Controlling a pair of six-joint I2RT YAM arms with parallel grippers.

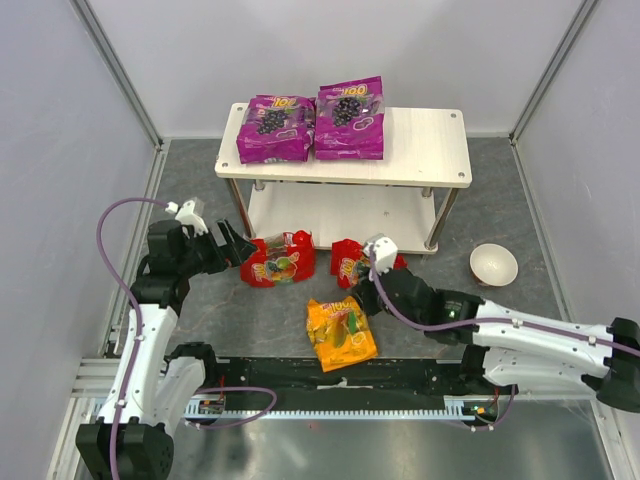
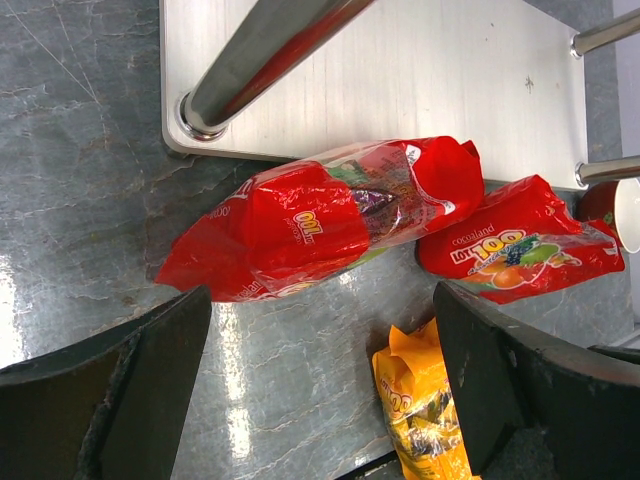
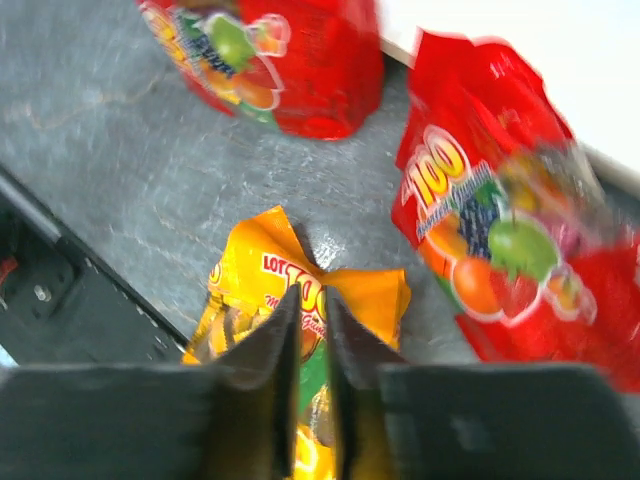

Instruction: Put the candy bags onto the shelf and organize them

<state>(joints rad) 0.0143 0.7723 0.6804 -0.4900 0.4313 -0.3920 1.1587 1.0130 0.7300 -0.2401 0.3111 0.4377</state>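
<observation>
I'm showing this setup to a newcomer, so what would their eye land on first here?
Two glossy purple plastic candy bags lie side by side on the top board of the pale wood-grain shelf. In front of it, on the grey table, lie two shiny red fruit-print bags, with an orange-yellow bag nearer the arm bases.

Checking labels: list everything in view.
Grey stone-look table: 1, grey, under everything.
Two-tier pale wood shelf, metal posts: 1, pale, far middle.
Glossy purple plastic candy bags: 2, purple, shelf's top board.
Glossy red plastic candy bags: 2, red, table, before the shelf.
Glossy orange-yellow plastic candy bag: 1, orange-yellow, table, nearest the arms.
Small round white bowl: 1, white, table, right of shelf.
Left gripper: 1, black, open, facing left red bag.
Right gripper: 1, black, over orange-yellow bag, grip unclear.
</observation>
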